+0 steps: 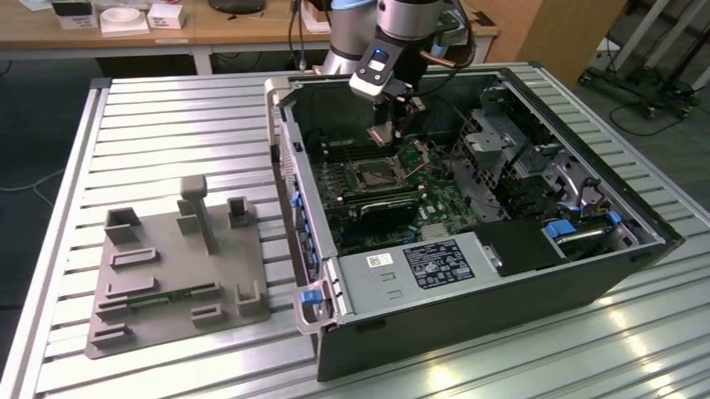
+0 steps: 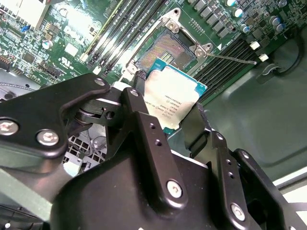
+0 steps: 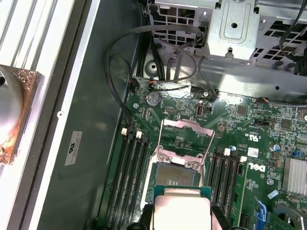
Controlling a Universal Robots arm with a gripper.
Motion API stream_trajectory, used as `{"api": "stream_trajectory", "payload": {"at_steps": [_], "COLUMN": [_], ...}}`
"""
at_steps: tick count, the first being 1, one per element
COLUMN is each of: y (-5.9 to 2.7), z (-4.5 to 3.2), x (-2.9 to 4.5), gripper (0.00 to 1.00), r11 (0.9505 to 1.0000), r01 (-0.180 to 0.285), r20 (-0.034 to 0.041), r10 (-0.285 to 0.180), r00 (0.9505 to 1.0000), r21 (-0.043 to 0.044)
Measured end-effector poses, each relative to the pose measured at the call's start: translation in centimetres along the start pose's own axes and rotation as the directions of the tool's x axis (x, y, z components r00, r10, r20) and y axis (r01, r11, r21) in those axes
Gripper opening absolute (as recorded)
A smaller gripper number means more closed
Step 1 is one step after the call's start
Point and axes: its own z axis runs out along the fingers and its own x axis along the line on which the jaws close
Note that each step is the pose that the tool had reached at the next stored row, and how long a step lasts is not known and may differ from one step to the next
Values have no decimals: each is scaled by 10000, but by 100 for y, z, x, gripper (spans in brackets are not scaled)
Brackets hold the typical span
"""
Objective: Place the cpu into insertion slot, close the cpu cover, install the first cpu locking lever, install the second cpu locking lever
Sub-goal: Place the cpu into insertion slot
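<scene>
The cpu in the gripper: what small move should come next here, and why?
Probably a slow descent of the cpu toward the insertion slot, keeping it square with the rim. The gripper is shut on the chip's edges, the chip hangs clear of the socket, the pin field lies bare, and the cpu cover stands open.

A computer case (image 1: pixel 577 274) lies open on the table (image 1: pixel 166 108). A holder plate (image 1: pixel 166 283) lies beside it, toward the exterior view's left. Inside the case, the socket (image 3: pixel 175 173) sits on the circuit board (image 1: pixel 444 199) between two banks of memory slots (image 3: pixel 129 177). Its cover (image 3: pixel 188 124) stands tilted up. The chip (image 2: pixel 170 103) hangs between the jaws, above the socket and apart from it.
</scene>
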Motion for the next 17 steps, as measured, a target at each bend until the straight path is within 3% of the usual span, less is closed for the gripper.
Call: {"api": "stream_trajectory", "payload": {"at_steps": [8, 12, 17], "y": [-2, -6, -12], "z": [1, 65, 154], "x": [1, 10, 14], "gripper": [54, 54, 54], "r11": [10000, 10000, 9983], "r01": [0, -19, -581], "r20": [0, -1, 48], "r10": [0, 19, 581], "r00": [10000, 10000, 9983], "r21": [-1, 9, 4]}}
